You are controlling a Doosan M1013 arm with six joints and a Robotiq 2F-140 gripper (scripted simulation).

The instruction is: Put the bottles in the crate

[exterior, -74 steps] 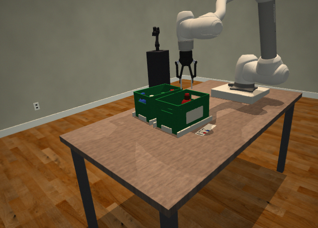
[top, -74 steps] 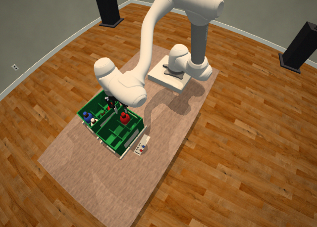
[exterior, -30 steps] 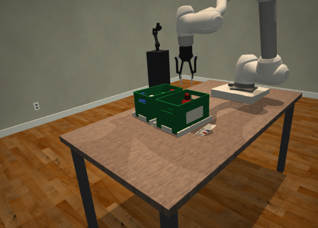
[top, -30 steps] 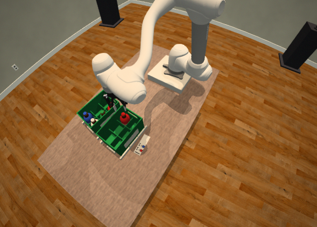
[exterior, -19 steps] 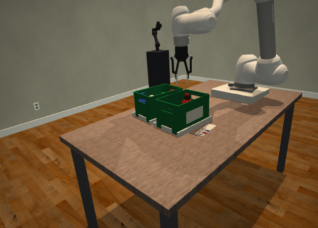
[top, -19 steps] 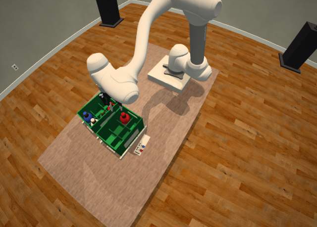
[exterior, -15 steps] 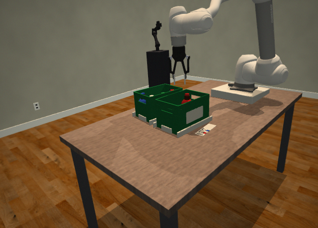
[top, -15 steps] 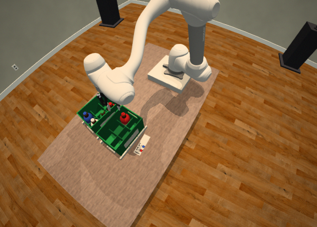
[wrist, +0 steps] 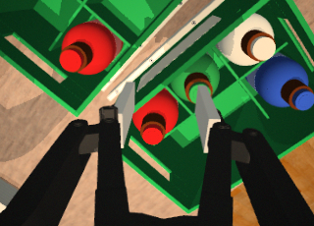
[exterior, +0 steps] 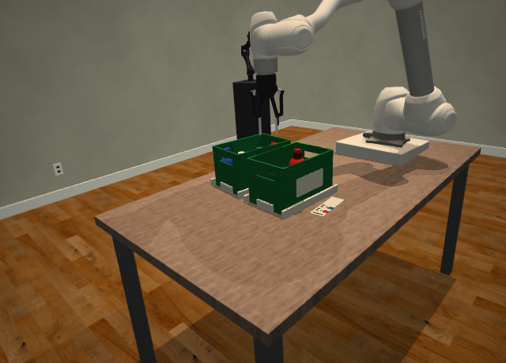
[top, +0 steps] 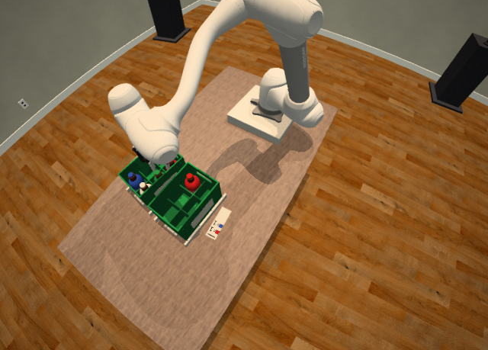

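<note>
While the gripper (wrist: 164, 123) hovers half-open and empty over a red bottle (wrist: 155, 116) in the source crate (wrist: 283, 5), green (wrist: 194, 81) crowds it at 2 o'clock; white (wrist: 251, 43) and blue (wrist: 286, 83) beyond. Another red (wrist: 88, 49) occupies the target crate (wrist: 39, 65), 10 o'clock.

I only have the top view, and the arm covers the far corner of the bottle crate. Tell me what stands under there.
Observer: A red bottle and a green bottle, each upright in its own compartment.
Operator: Report the gripper's height.
Observer: The gripper hangs above the bottle crate, fingertips just above its rim.
Operator: State whether it holds anything.
Observer: Nothing. The fingers stand apart, framing the red bottle from above.
</note>
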